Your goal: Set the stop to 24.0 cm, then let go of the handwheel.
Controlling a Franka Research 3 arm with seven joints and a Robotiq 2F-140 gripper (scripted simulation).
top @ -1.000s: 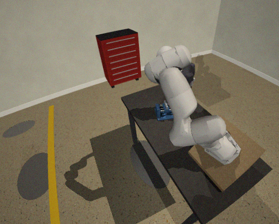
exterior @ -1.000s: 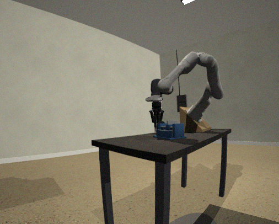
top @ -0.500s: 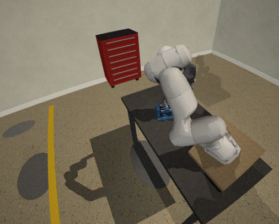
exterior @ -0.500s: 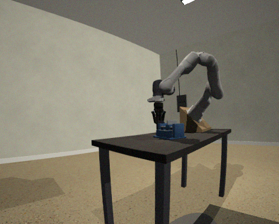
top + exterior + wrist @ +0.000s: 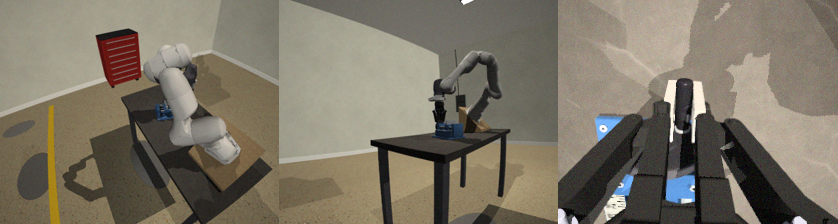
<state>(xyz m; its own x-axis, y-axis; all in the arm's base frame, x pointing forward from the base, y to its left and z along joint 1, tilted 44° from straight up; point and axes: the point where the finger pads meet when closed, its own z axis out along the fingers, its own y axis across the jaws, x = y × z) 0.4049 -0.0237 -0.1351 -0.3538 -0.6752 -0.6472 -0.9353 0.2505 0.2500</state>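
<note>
A small blue stop fixture (image 5: 161,113) (image 5: 450,131) (image 5: 679,190) stands on the dark table (image 5: 143,99) (image 5: 411,146). Its handwheel handle (image 5: 683,95) is a short dark peg that sticks up between the cream pads of my gripper's fingers. My gripper (image 5: 439,121) (image 5: 684,93) points straight down onto the fixture's left end and is shut on the handle. In the top view the white arm hides the gripper and much of the fixture. I cannot read the stop's scale in any view.
The arm's base sits on a tan wooden wedge (image 5: 248,154) (image 5: 472,124) at the table's end. A red drawer cabinet (image 5: 119,56) stands by the wall. A yellow line (image 5: 52,165) runs along the floor. A black box (image 5: 460,102) hangs on a thin rod behind the fixture.
</note>
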